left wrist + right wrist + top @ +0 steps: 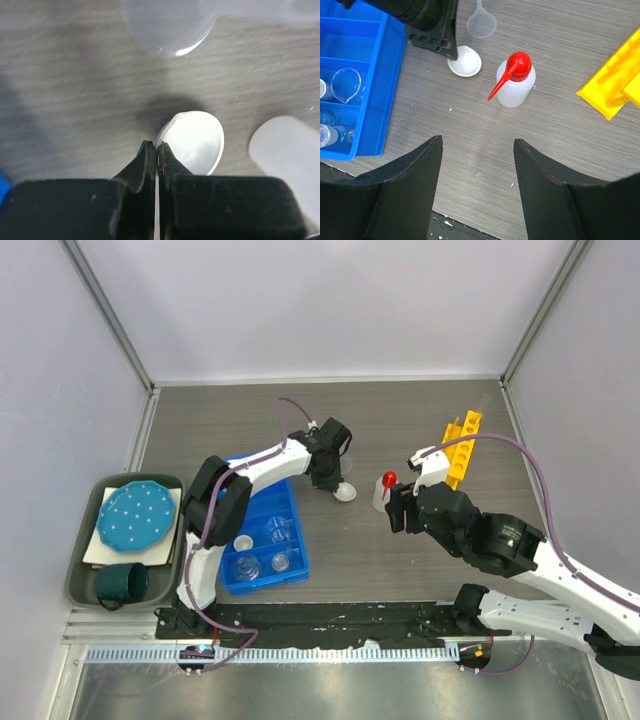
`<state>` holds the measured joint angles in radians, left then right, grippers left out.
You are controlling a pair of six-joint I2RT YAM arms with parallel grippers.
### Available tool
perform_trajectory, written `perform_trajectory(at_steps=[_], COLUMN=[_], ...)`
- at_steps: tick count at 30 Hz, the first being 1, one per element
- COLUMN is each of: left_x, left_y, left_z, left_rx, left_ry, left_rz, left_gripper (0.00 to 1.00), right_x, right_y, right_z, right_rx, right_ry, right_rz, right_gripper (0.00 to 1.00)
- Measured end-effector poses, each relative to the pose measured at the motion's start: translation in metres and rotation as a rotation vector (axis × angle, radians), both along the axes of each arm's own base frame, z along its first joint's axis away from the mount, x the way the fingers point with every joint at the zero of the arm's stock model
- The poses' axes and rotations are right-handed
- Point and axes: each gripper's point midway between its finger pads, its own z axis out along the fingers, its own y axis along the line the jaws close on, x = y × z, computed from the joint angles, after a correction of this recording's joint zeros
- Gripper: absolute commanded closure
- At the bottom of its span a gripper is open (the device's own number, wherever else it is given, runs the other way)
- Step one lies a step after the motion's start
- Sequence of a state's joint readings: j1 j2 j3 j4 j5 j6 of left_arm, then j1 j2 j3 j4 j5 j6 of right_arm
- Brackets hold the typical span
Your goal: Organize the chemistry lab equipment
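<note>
White round dish (pixel 192 142) sits on the grey wood-grain table (pixel 360 560), near the blue plastic compartment tray (pixel 265 583). Left gripper (pixel 156 147) is pinched tight on the dish's rim. Right gripper (pixel 477 145) is spread wide and empty, near the red-capped clear squeeze bottle (pixel 516 80). Step in hand: dish pickup. Next move probably calls for a level lift into a free tray compartment.

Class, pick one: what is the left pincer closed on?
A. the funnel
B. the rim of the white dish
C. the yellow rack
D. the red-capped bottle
B: in the left wrist view the left pincer pinches the rim of the dish, while the bottle, funnel and rack stand apart from it.
</note>
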<state>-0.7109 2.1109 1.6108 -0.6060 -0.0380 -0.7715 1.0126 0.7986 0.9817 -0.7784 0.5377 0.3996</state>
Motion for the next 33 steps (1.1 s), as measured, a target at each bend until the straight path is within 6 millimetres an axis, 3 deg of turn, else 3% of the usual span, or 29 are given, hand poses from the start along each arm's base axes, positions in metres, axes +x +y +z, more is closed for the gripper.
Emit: perform_trajectory(at_steps=[4, 13, 16, 20, 25, 33], left_x=[-0.020, -0.056, -0.067, -0.080, -0.096, -0.109], left_y=[0.025, 0.080, 0.105, 0.147, 0.189, 0.209], left_z=[0.021, 0.138, 0.156, 0.146, 0.112, 0.069], left_rx=[0.049, -0.027, -0.049, -0.017, 0.054, 0.098], left_ry=[0.004, -0.198, -0.241, -0.233, -0.169, -0.098], left_rz=[0.002, 0.063, 0.112, 0.190, 0.271, 0.319], left_gripper=[1.00, 1.00, 1.00, 1.00, 1.00, 1.00], right_x=[-0.001, -0.005, -0.007, -0.010, -0.013, -0.016], right_y=[0.002, 0.009, 0.013, 0.016, 0.019, 0.022], right_z=[0.000, 0.000, 0.000, 0.000, 0.001, 0.003], right_rx=[0.004, 0.031, 0.053, 0.064, 0.085, 0.106], right_ry=[0.004, 0.023, 0.035, 0.045, 0.054, 0.061], right_rz=[0.008, 0.036, 0.052, 0.067, 0.084, 0.097], right_gripper=[0.36, 0.36, 0.36, 0.36, 0.37, 0.37])
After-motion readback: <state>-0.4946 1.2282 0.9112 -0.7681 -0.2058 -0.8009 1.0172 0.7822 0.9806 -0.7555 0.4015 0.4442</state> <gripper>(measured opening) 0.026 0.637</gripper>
